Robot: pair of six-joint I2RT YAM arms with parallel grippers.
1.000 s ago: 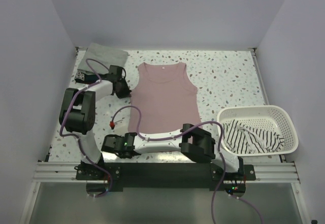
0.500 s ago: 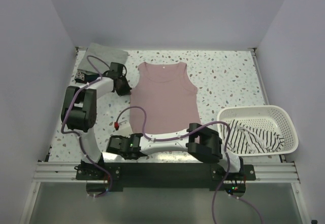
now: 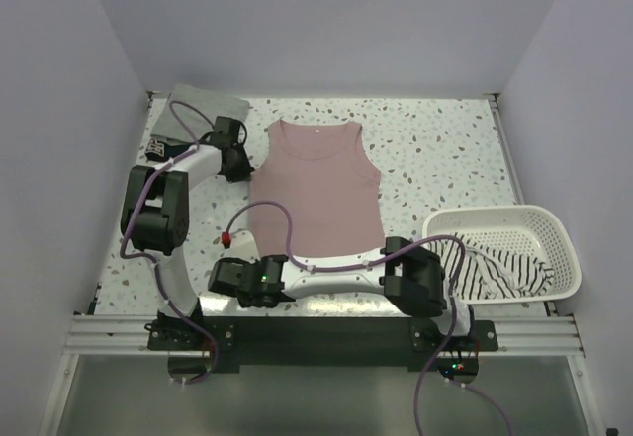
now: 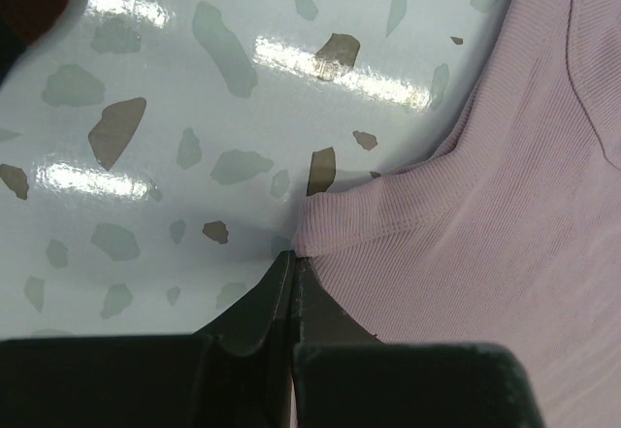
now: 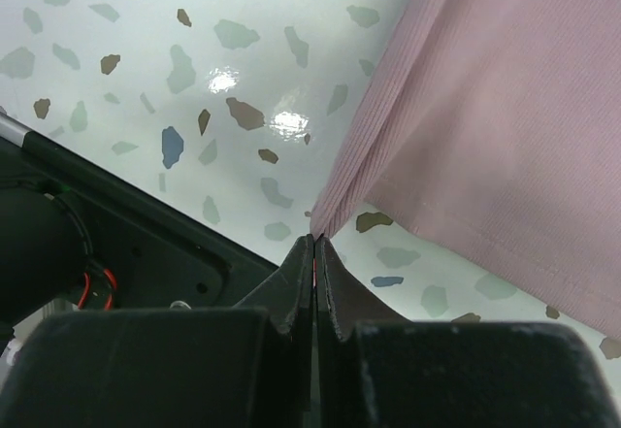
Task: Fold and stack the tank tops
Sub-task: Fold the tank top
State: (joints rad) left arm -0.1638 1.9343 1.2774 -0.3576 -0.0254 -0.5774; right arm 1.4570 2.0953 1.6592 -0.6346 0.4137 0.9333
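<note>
Far left of the pink tank top (image 3: 316,194), a folded grey-green tank top (image 3: 203,103) sits in the corner. The left arm (image 3: 163,209) bends up and reaches in, its left jaws closed on the pink top's ribbed armhole edge. The top lies flat on the glossy speckled bench (image 3: 445,159). The right arm (image 3: 336,276) stretches low along the hem, right jaws pinching its near left corner. To the right, a striped tank top (image 3: 485,268) lies crumpled in a slotted plastic basket (image 3: 534,220).

L arm (image 3: 183,171) fwd, R arm (image 3: 336,267) low across to left, both jaws closed tight.
</note>
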